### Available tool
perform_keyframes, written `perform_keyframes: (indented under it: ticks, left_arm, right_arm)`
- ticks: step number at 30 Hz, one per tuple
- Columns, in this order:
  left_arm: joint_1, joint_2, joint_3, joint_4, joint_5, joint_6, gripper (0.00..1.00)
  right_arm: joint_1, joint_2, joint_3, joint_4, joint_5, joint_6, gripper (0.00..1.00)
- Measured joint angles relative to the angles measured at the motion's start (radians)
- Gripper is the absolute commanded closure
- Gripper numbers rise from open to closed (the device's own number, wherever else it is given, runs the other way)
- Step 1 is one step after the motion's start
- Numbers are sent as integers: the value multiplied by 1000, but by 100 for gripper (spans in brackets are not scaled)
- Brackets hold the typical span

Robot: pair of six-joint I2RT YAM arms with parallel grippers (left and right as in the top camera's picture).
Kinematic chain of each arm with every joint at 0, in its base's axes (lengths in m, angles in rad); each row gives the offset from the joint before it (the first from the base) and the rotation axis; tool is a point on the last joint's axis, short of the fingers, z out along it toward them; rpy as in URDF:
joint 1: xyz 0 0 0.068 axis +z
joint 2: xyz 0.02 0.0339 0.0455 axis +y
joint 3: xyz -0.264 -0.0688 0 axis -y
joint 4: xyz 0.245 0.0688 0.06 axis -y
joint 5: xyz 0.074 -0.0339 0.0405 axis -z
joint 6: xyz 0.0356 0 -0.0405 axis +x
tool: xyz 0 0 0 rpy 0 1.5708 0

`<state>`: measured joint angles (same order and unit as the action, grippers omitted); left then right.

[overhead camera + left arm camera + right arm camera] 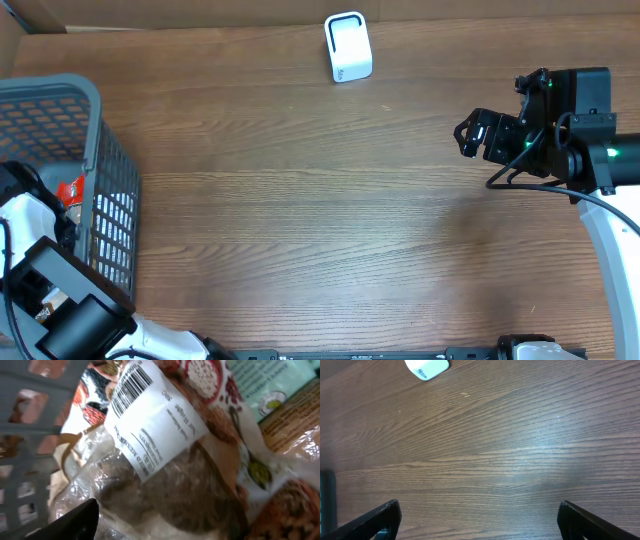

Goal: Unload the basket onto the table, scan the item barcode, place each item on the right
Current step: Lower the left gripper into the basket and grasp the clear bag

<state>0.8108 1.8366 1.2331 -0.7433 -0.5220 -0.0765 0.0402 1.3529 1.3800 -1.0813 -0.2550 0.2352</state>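
Left wrist view is filling with a clear bag (190, 490) of dark contents, lying among other packets (280, 390) inside the grey basket (92, 120), so you are reaching in close to pick it out. Its white label (155, 420) is facing up at the lens, with the barcode (131, 386) at the upper-left end and the long axis running diagonally down to the right. Only one dark fingertip (75, 521) of your left gripper (48, 205) is showing, so I cannot tell whether it is gripping. Your right gripper (479, 512) is hanging spread wide and holding nothing over bare table (300, 220), probably leaving a free path to the white scanner (348, 47) at the far edge.
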Motion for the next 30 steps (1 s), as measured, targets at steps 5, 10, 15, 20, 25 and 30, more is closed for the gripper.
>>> perform_keyframes:
  ticks: [5,10,15,20,25,30]
  left_arm:
    - [-6,28,7,27,-90,-25,28]
    - [-6,55,11,57,-131,-38,64]
    - [-6,78,14,58,-149,-48,96]
    - [-13,89,23,18,-168,-48,96]
    - [-47,113,88,-95,-172,-51,96]
    - [-114,118,263,-223,-52,-52,96]
  right_arm:
    - [0,0,0,0,0,0,0]
    - [0,0,0,0,0,0,0]
    - [0,0,0,0,0,0,0]
    - [0,0,0,0,0,0,0]
    - [0,0,0,1,0,0,0]
    - [0,0,0,0,0,0,0]
